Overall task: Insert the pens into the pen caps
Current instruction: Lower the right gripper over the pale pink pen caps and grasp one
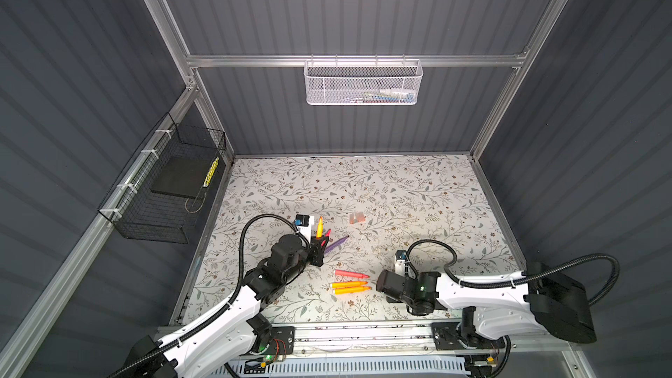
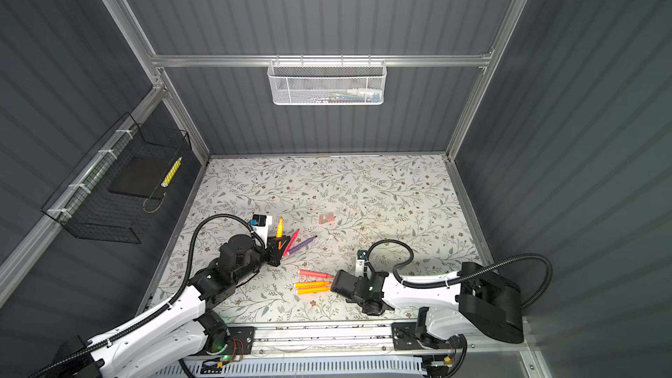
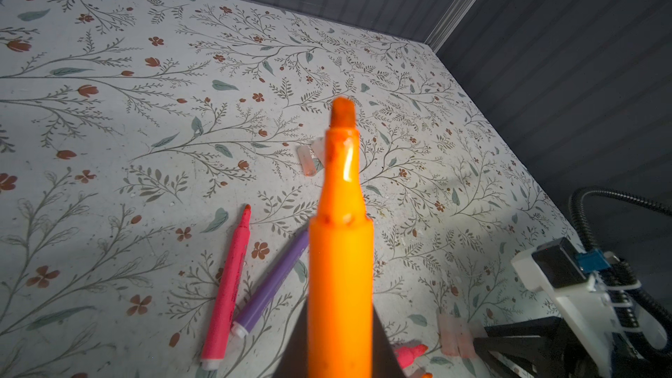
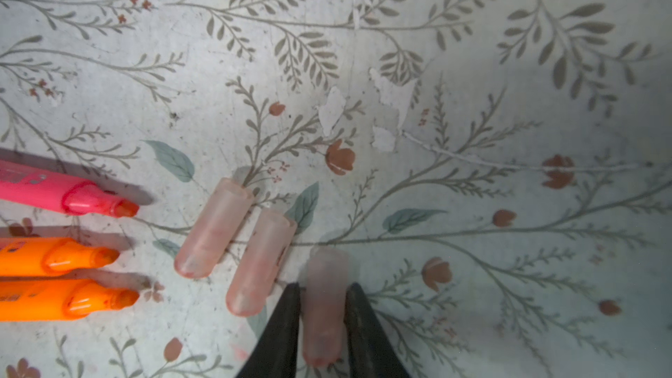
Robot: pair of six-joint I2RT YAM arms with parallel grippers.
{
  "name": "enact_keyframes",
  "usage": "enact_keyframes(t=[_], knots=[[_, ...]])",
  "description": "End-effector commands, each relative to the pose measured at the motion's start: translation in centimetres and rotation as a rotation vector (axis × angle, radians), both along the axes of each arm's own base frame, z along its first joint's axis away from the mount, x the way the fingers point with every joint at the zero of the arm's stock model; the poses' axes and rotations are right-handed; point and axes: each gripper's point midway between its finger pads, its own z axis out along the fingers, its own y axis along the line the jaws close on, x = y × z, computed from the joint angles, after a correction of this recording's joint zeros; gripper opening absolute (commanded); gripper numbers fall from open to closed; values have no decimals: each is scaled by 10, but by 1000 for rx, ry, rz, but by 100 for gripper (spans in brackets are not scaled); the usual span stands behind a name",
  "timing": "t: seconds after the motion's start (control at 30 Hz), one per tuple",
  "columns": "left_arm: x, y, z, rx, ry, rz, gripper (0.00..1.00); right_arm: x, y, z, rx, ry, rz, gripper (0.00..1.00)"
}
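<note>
An orange pen is clamped in the left gripper, its tip raised over the table. A pen cap lies between the right gripper's part-open fingers; two loose caps are laid just beside it, three pens beyond, bare surface opposite.

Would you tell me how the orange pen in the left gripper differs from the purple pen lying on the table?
The orange pen is bright orange; the purple pen is purple. The orange pen is clamped in the shut left gripper, raised off the table; the purple pen lies flat and loose on it, beside a pink pen. Both are alike in having bare tips, with no cap on.
</note>
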Motion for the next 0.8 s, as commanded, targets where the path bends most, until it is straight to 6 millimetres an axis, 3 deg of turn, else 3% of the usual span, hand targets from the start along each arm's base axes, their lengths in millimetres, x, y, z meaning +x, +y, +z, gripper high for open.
enact_keyframes(t=[0.0,0.27,0.77], knots=[[-3,2,-4,9,10,-10,0,-1,-6,-3,-52,4,-15,26],[-3,2,-4,6,10,-10,0,0,-13,-11,-101,6,-40,33],[-6,-1,0,-35,-7,-25,0,2,-26,-20,-125,-12,-86,18]])
